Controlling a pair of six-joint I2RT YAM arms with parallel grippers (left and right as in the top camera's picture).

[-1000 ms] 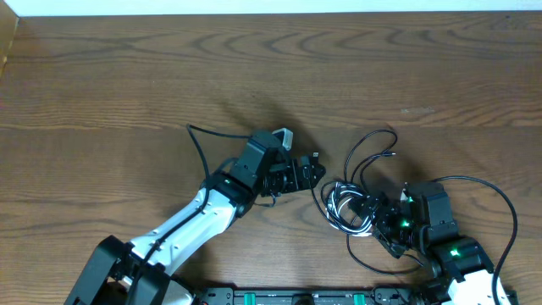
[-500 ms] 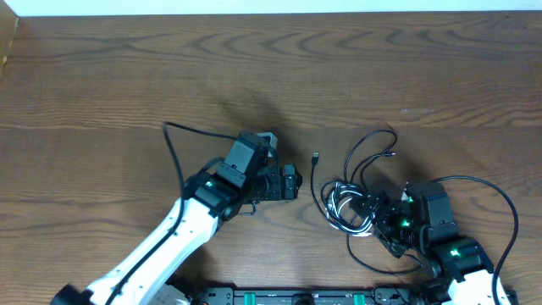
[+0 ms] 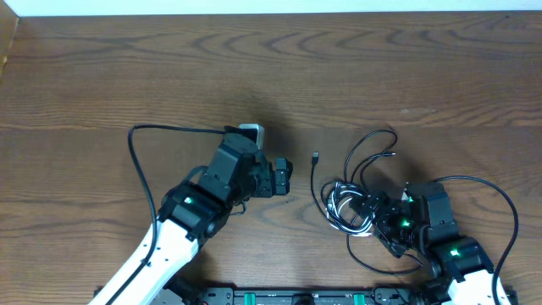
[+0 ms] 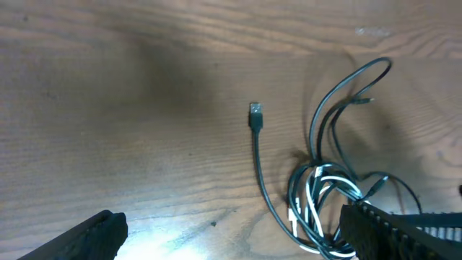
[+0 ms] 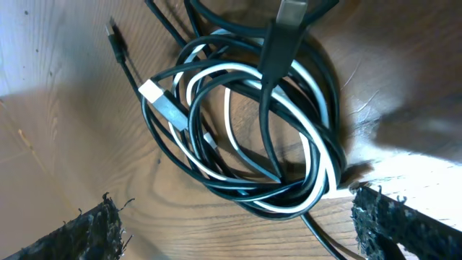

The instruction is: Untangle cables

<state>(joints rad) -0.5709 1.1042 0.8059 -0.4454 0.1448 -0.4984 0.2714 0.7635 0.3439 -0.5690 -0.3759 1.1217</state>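
Two grippers: left gripper (image 3: 284,178) and right gripper (image 3: 383,227), both spread wide, nothing clamped.
Cables (image 3: 351,207): black and white cords coiled together just beside the right gripper; crossings hard to follow.
Loose plug (image 3: 315,158): laid apart, between the grippers.
Table (image 3: 127,76): wood-grained, brown; pale strip (image 3: 271,7) at far edge.

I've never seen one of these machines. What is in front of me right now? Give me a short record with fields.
Surface: wooden table
Cables: black and white cords, coiled in one tangled bundle, with black loops spreading beyond it
Loose end: plug of one black cord, lying apart on the left of the bundle
Left gripper: open, empty, short of the plug
Right gripper: open, over the bundle, gripping nothing
Untangling: not done
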